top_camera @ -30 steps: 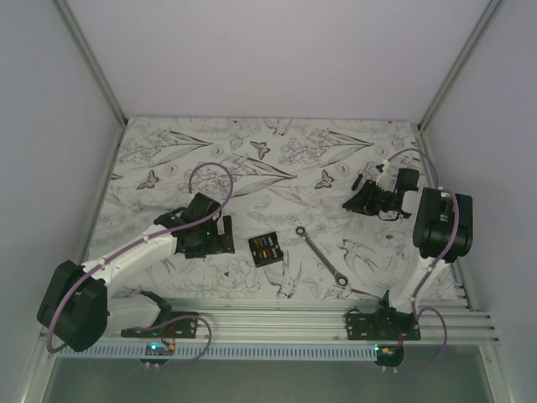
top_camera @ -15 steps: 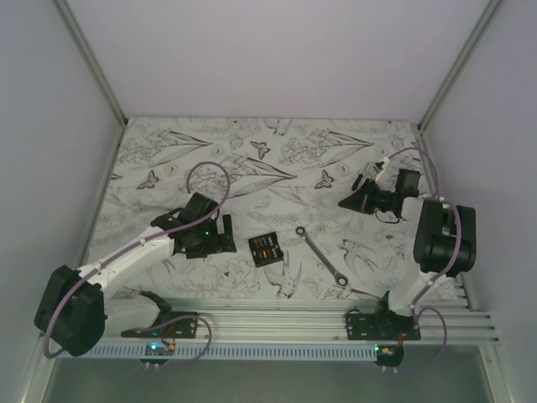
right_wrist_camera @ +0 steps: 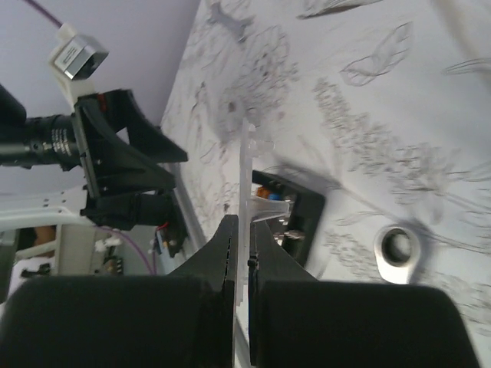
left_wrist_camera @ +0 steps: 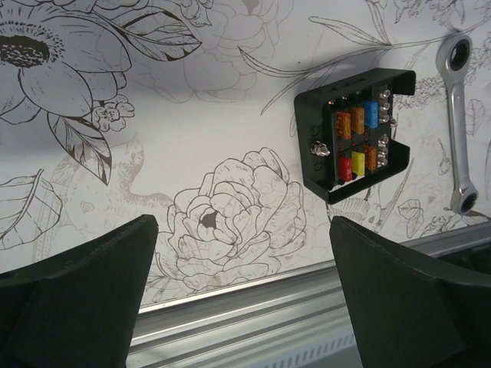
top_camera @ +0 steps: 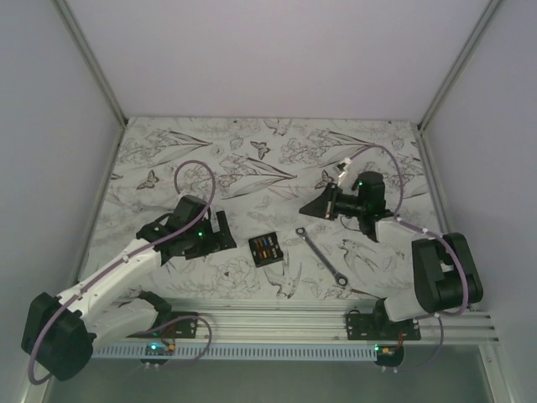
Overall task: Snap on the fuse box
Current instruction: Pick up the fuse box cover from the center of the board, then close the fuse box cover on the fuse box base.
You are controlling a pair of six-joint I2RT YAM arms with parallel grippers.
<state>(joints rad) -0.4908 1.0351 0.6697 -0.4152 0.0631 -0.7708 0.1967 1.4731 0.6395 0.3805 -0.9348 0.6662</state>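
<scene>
**Clear cover held near the open fuse box**

The left jaws stand wide open and empty, low over the worktop (top_camera: 210,151), just left of the fuse box (left_wrist_camera: 354,138). The box lies open side up with its coloured fuses showing, and the silver wrench (top_camera: 321,256) is near it on the right. The right jaws pinch a thin clear plastic cover (right_wrist_camera: 247,176) by its edge, not yet touching the box. I think it should be turned flat, matched to the rim, then pressed evenly.

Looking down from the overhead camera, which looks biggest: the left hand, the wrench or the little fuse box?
1. Left hand, though it is raised off the table, nearer the camera, so this is unsure.
2. Wrench, going by length.
3. Fuse box, shorter but wider.
</scene>
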